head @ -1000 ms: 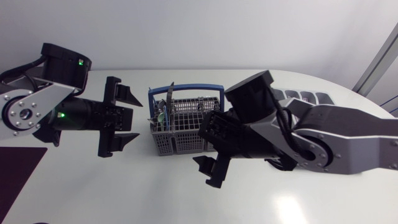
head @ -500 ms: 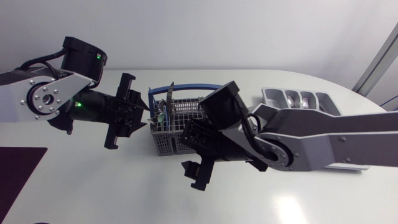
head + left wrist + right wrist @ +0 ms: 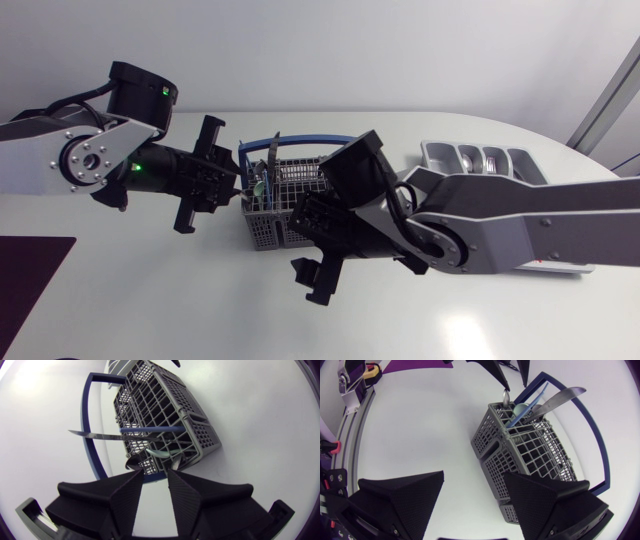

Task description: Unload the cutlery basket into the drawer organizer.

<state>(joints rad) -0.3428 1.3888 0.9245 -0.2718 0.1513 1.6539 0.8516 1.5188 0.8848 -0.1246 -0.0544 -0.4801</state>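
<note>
Two grippers: both stand at the cutlery basket (image 3: pixel 295 175); nothing is held by either.
Change, left: the left gripper (image 3: pixel 230 182) has been brought a little closer to the basket's left end; its fingers have been narrowed from a wide spread to a slim gap.
Change, right: the right arm (image 3: pixel 470 225) has been swung leftward across the basket; the drawer organizer (image 3: pixel 480 158) is thereby uncovered.
Meaning: a first pick is judged to be in preparation; no piece is seen lifted out.
Left pincer: a narrow gap is kept between the fingers; nothing is gripped; the tips sit just short of the spoon (image 3: pixel 135 462) and the knife (image 3: pixel 100 436) projecting from the basket end.
Right pincer: the right gripper (image 3: pixel 472 490) is spread wide and empty; the basket lies ahead of it.
Basket position: mid-table (image 3: pixel 150 300), between the arms; the organizer lies beyond it to the right.
Surroundings: a purple mat (image 3: pixel 30 270) lies at the left edge.
Obstructions: the blue handle (image 3: pixel 300 142) hoops round the basket; the right arm is laid across the path to the organizer.
</note>
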